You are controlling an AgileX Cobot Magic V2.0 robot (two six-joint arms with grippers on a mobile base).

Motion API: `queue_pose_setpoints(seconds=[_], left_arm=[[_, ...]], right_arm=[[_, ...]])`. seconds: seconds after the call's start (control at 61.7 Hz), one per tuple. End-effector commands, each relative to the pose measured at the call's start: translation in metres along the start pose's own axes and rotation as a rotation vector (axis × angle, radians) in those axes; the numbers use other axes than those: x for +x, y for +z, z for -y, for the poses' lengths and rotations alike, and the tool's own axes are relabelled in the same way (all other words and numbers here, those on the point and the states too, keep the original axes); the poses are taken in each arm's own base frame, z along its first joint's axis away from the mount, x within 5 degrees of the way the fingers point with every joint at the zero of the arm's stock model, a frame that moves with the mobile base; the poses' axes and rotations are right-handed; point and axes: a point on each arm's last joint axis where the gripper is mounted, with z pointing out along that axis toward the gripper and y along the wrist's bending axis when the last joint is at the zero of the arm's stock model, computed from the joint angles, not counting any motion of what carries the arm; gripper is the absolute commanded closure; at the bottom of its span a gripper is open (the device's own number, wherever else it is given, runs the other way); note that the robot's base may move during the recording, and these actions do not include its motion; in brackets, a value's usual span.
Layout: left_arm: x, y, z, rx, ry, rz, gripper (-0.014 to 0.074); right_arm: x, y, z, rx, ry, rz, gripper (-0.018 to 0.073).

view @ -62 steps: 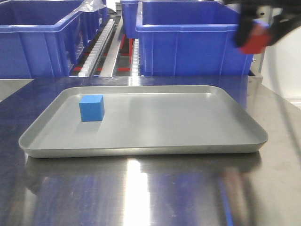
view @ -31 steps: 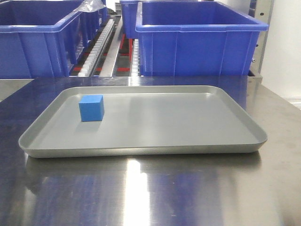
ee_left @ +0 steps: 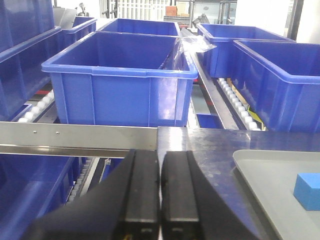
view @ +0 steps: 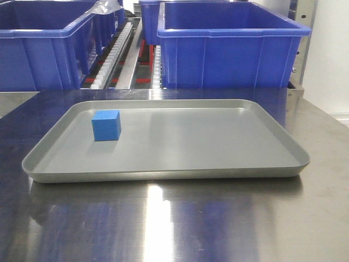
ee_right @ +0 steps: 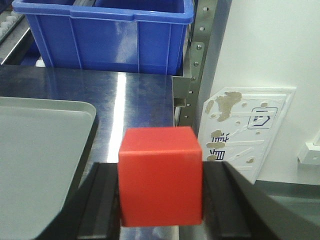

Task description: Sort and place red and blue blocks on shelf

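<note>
The blue block (view: 106, 125) sits in the left part of the grey tray (view: 163, 174); it also shows at the right edge of the left wrist view (ee_left: 307, 191). My right gripper (ee_right: 161, 167) is shut on the red block (ee_right: 161, 185), held in the air above the steel table's right edge, right of the tray. My left gripper (ee_left: 160, 155) is shut and empty, low over the table's left end, facing the shelf's steel front rail (ee_left: 90, 136) with its two screws. Neither gripper shows in the front view.
Large blue bins (view: 229, 49) (view: 43, 49) stand on roller tracks behind the table. More bins (ee_left: 120, 85) lie beyond the rail. A perforated rack post (ee_right: 197, 60) and a white wall panel (ee_right: 250, 125) are right of the table.
One second ago my right gripper with the red block was at the front view's top right, blurred; it has since left that view. The blue block has not moved.
</note>
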Motion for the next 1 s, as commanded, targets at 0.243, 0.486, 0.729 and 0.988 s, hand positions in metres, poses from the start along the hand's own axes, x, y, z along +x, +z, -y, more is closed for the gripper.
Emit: queue_pose_setpoints(seconds=[0.243,0.486,0.729,0.988], left_arm=[[-0.0009,-0.0014,-0.0005,0.0,-0.013,0.079,0.0472],[-0.0009,-0.0014,-0.0005,0.0,-0.013,0.079,0.0472],[-0.0009,-0.0014,-0.0005,0.0,-0.013,0.079,0.0472],[-0.0009,-0.0014,-0.0005,0.0,-0.013,0.079,0.0472]], right_arm=[[-0.014,-0.0085,0.0002,0.002,-0.01,0.141,0.0228],[-0.014,-0.0085,0.0002,0.002,-0.01,0.141,0.0228],[-0.014,-0.0085,0.0002,0.002,-0.01,0.141,0.0228],[-0.014,-0.0085,0.0002,0.002,-0.01,0.141,0.0228]])
